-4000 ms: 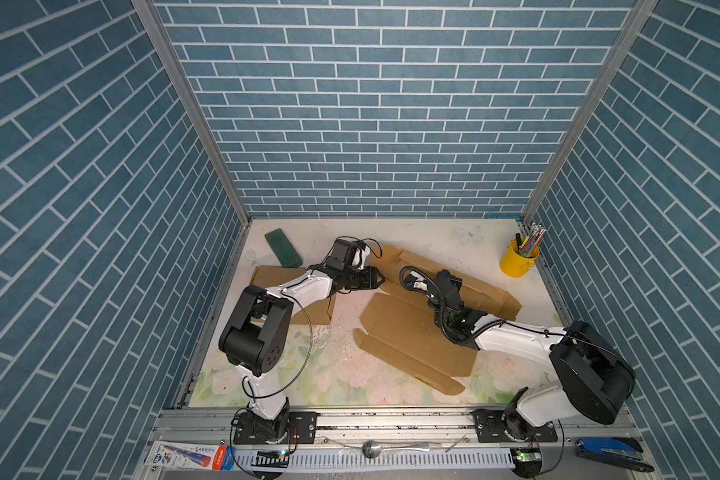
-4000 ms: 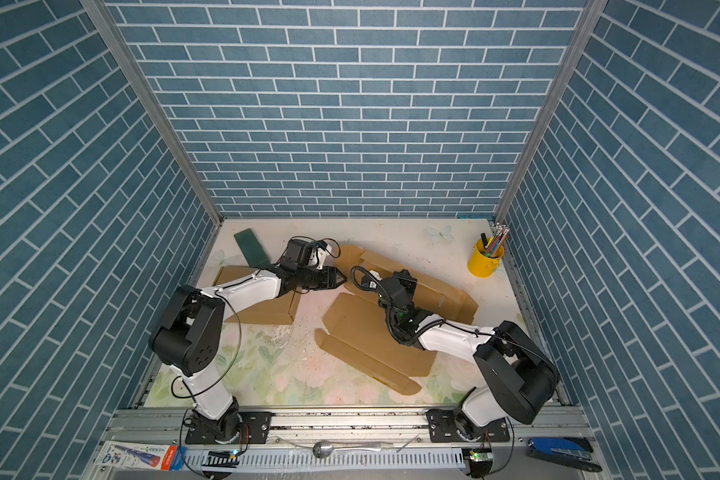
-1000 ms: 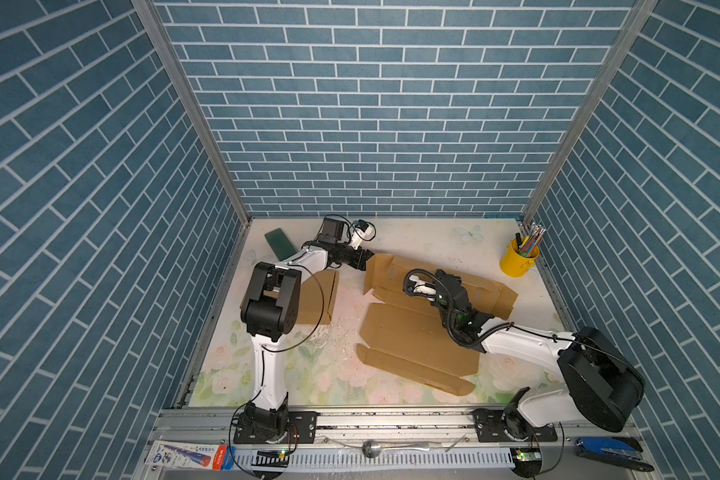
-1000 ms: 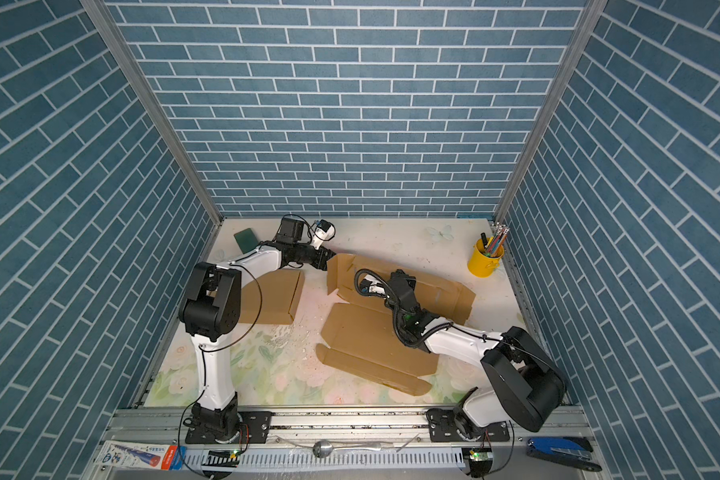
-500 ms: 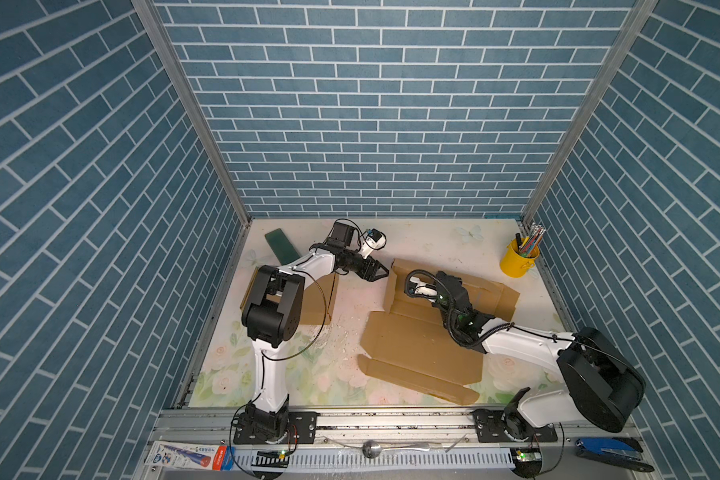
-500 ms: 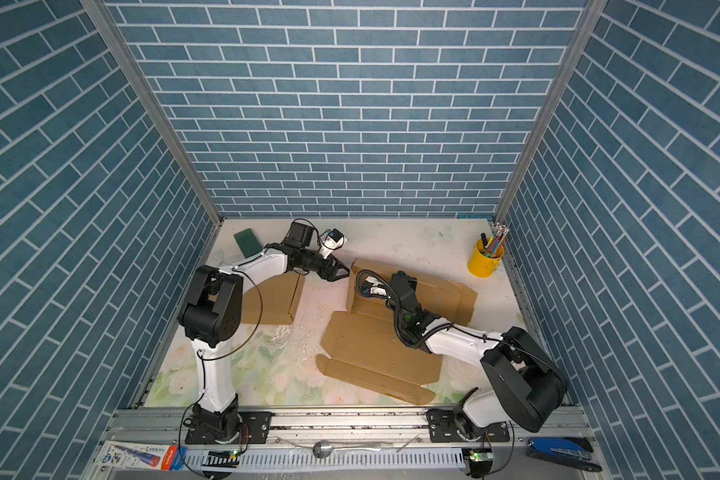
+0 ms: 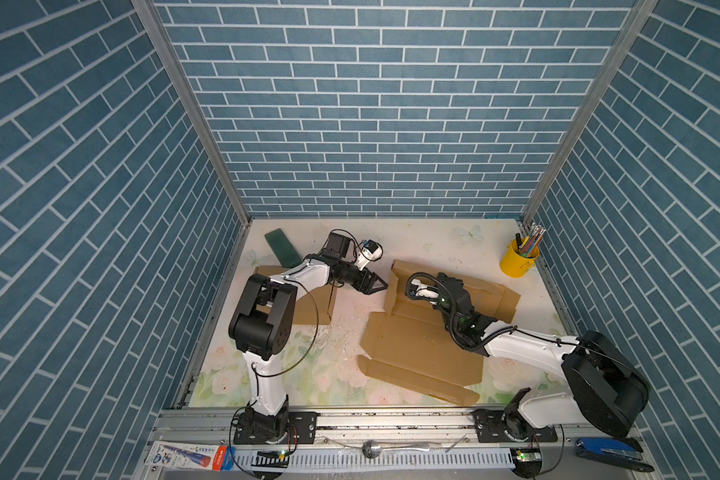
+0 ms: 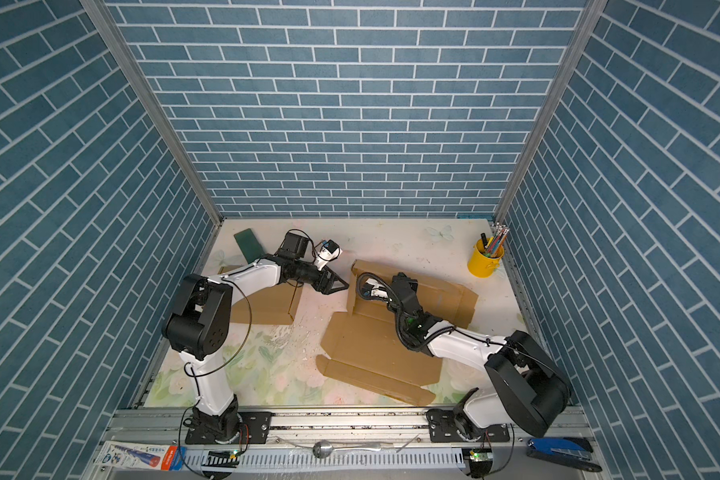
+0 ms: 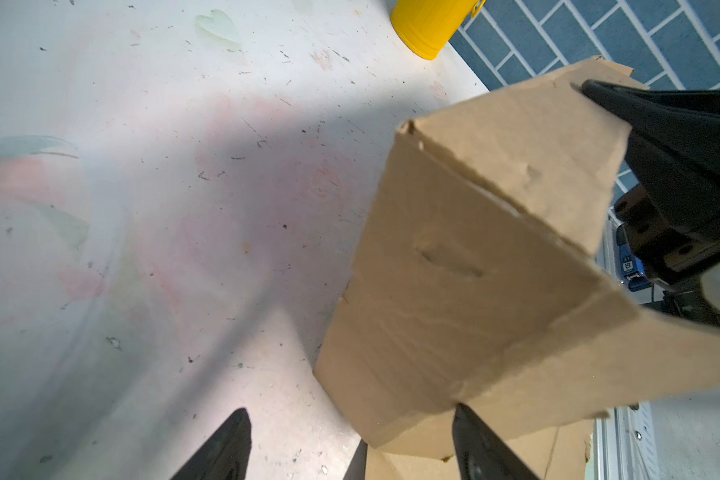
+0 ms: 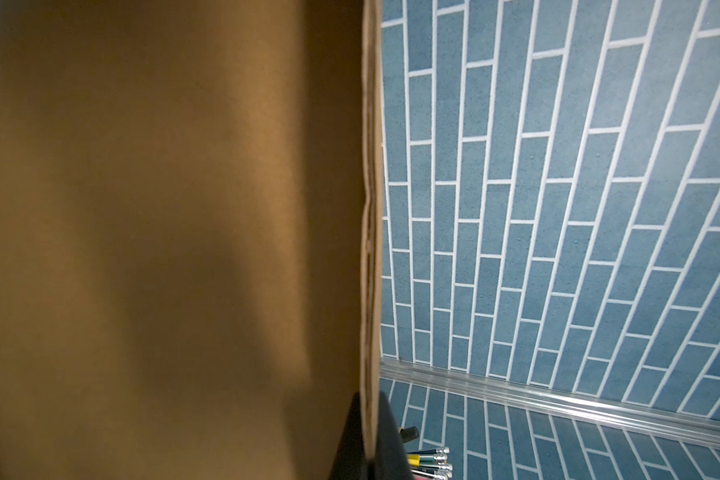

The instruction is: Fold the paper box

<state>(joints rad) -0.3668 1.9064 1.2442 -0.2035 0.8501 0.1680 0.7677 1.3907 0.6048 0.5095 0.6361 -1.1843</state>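
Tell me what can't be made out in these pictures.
- Right gripper: fingertips hidden in both top views by its wrist and cables.
- Paper box: right wrist view, one blurred panel cut off by the frame.
- Second cardboard sheet: top views, partly under the left arm.
- Pens in yellow cup: too small to count.

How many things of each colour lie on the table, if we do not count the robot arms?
Brown cardboard: 2, the half-folded box and a flat sheet
Dark green: 1, a flat pad
Yellow: 1, a pencil cup
Total: 4
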